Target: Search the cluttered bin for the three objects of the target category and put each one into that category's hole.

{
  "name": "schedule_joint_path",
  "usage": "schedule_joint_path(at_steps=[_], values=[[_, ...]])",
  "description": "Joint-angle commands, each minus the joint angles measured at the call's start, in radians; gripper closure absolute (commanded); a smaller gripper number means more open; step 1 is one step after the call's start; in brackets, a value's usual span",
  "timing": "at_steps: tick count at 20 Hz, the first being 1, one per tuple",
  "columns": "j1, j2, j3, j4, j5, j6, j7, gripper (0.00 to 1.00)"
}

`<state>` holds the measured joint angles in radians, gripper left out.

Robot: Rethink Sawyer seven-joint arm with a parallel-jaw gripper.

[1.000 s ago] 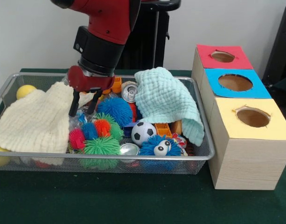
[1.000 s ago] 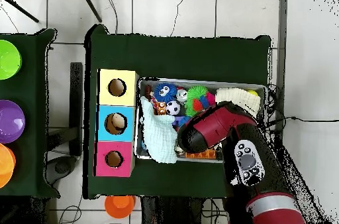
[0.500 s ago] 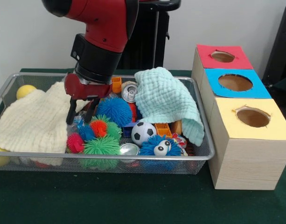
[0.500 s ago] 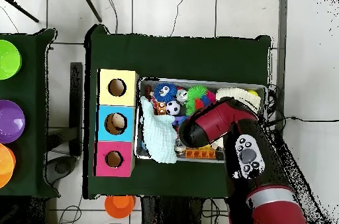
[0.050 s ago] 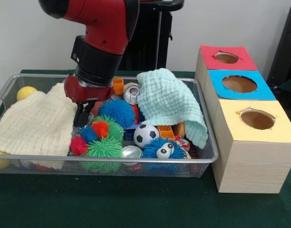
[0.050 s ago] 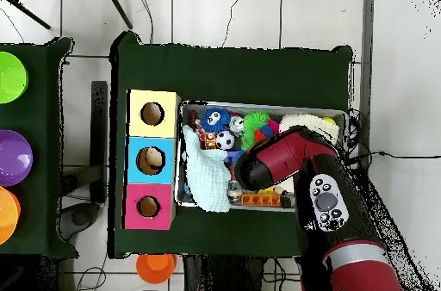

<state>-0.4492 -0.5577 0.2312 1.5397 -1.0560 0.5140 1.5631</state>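
end effector [image 5: 82, 116] lowered into the mesh bin [image 5: 202, 156], fingers drawn close together, clenched on nothing discernible, just beside the cream cloth [image 5: 33, 123] and above the spiky balls [image 5: 100, 140]. soccer ball [image 5: 145, 135], blue googly-eyed ball [image 5: 160, 151] and can [image 5: 132, 93] among the clutter, mint cloth [image 5: 171, 104] draped at the bin's end near the three-holed box [image 5: 252, 156] on the desk [image 5: 112, 204].

The arm [image 5: 105, 28] is red and black above a silver wire-mesh bin [image 5: 22, 161] on a dark green worktop [image 5: 136, 204]. Inside lie a cream cloth [image 5: 33, 123], a mint waffle-textured cloth [image 5: 171, 102], spiky balls in blue [image 5: 117, 111], green [image 5: 103, 149] and red [image 5: 78, 145], and a black-and-white football [image 5: 145, 135]. The wooden box [image 5: 252, 164] has red [image 5: 227, 58], blue [image 5: 240, 84] and yellow [image 5: 257, 119] tops.
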Motion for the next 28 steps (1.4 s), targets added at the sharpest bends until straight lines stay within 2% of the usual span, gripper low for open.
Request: schedule_joint_path(at_steps=[1, 7, 11, 15, 20, 22, 26, 28], values=[[-0.037, 0.079, 0.021, 0.02, 0.028, 0.045, -0.063, 1.0], [-0.035, 0.079, 0.02, 0.022, 0.032, 0.036, -0.068, 1.0], [-0.044, 0.05, 0.025, 0.045, 0.028, 0.004, -0.068, 1.0], [-0.086, -0.028, 0.059, 0.122, 0.071, 0.011, -0.127, 1.0], [-0.202, -0.187, 0.163, 0.259, 0.194, 0.072, -0.269, 1.0], [-0.233, -0.235, 0.193, 0.299, 0.222, 0.088, -0.294, 1.0], [-0.265, -0.29, 0.235, 0.345, 0.259, 0.118, -0.311, 1.0], [-0.27, -0.291, 0.25, 0.346, 0.261, 0.128, -0.307, 1.0]])
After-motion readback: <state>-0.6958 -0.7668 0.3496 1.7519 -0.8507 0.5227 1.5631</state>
